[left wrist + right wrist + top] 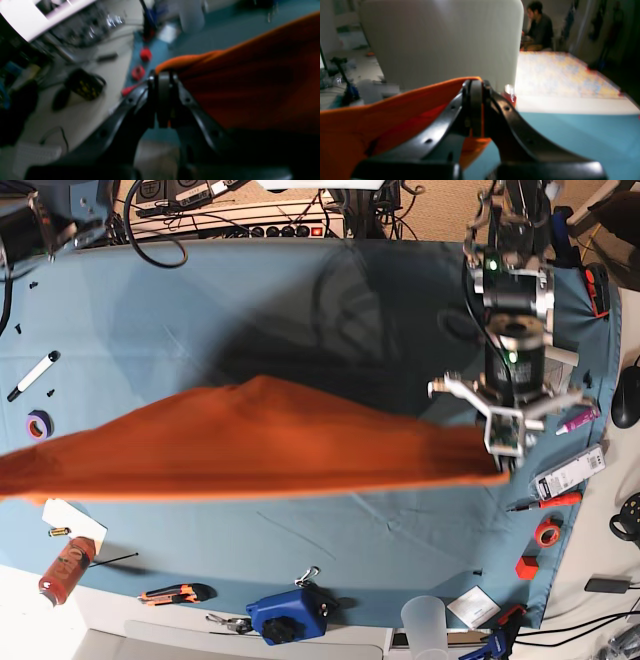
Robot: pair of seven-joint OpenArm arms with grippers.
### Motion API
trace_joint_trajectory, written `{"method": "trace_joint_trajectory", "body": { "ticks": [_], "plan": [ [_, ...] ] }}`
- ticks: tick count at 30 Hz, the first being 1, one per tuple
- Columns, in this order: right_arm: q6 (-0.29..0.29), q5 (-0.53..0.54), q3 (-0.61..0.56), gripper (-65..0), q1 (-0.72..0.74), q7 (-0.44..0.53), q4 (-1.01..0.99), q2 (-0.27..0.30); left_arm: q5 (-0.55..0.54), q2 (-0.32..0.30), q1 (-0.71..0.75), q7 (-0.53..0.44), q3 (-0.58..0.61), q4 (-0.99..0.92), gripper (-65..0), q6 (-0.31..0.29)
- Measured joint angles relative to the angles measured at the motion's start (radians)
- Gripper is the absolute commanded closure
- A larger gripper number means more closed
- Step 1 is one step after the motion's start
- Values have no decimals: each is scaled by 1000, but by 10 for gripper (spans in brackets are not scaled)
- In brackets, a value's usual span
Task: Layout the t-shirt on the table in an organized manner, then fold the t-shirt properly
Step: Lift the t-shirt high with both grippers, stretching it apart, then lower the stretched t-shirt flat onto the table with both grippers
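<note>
Pinching a corner of the t-shirt (pixel 250 82), the left gripper (pixel 163 100) has its jaws closed down on the fabric, with the orange edge bunched right at the fingertips and the rest of the cloth spreading away to one side of the jaws. The right gripper (pixel 476 110) does the same at the opposite end: its jaws are closed tight on an orange hem, a sliver of fabric showing between the pads, and the shirt falls away on the other side of them. In the base view the left gripper (pixel 505 445) holds the shirt's end above the table (pixel 300 290), and the t-shirt (pixel 260 440) hangs stretched in a long band from those jaws across the teal cloth to the frame edge, where the right gripper is out of sight. Beyond the left jaws lie a red-handled screwdriver (pixel 545 502) and a roll of red tape (pixel 547 532).
</note>
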Motion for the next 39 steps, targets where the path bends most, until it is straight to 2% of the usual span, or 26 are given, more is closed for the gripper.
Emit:
{"method": "trace_joint_trajectory", "body": {
  "ticks": [4,7,8,11,14,16,18,20,22,25,27,30,33,39],
  "plan": [
    [0,1,-20,0,119,0,0,0,6,0,-92,1,0,1,0,0],
    [-1,4,-18,0,194,3,1,1,68,0,-140,1,0,2,0,0],
    [-1,16,-18,0,213,1,1,1,97,0,-145,10,0,3,0,12],
    [2,73,-18,0,251,-10,2,1,250,0,-150,87,3,3,0,101],
    [3,139,-18,0,262,-40,3,-2,332,0,-150,164,3,5,0,115],
    [0,170,-18,0,262,-62,25,-22,356,-3,-143,171,3,5,0,115],
    [-1,201,-18,0,261,-94,71,-60,430,-10,-127,176,3,5,0,122],
    [0,236,-18,0,254,-111,140,-101,495,-16,-125,211,3,5,0,174],
    [0,266,-18,0,234,-114,229,-134,546,-29,-126,218,3,5,0,190],
    [-1,254,-18,0,195,-111,355,-198,545,-57,-125,219,3,5,0,189],
    [0,208,-18,0,185,-103,416,-243,553,-81,-131,203,3,5,0,190],
    [3,132,-18,0,186,-34,436,-288,558,-122,-175,167,3,5,0,190],
    [3,52,-17,0,187,-16,410,-296,554,-164,-214,159,3,5,0,190],
    [-3,39,-17,0,187,-14,367,-297,565,-194,-225,208,3,5,0,174]
  ]
}}
